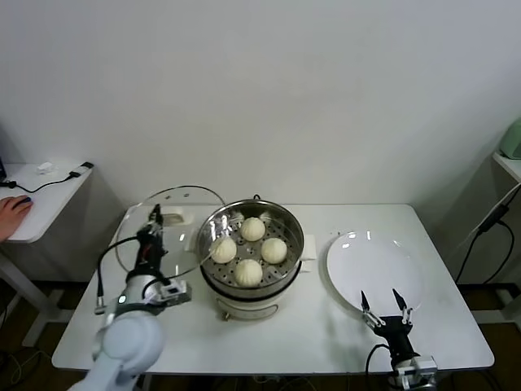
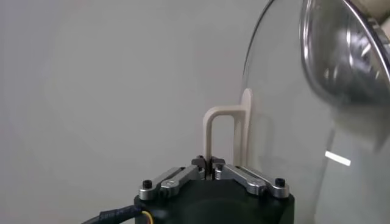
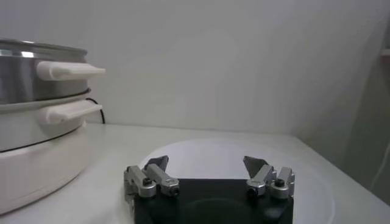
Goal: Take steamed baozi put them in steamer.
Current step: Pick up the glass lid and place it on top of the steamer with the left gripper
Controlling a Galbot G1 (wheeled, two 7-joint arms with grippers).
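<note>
All four baozi (image 1: 248, 249) sit in the steamer (image 1: 252, 281); left gripper (image 1: 152, 221), jaws pinching the lid (image 1: 167, 232) handle, should cover it next. Right gripper (image 1: 386, 311) idles, jaws spread.

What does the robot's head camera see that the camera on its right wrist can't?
Only the head view shows the four baozi in the steamer, and the left tool shut on the glass lid, held tilted beside the pot. Only the right wrist view shows the steamer's cream side handles from the side. Both show the open right tool at the bare white plate.
</note>
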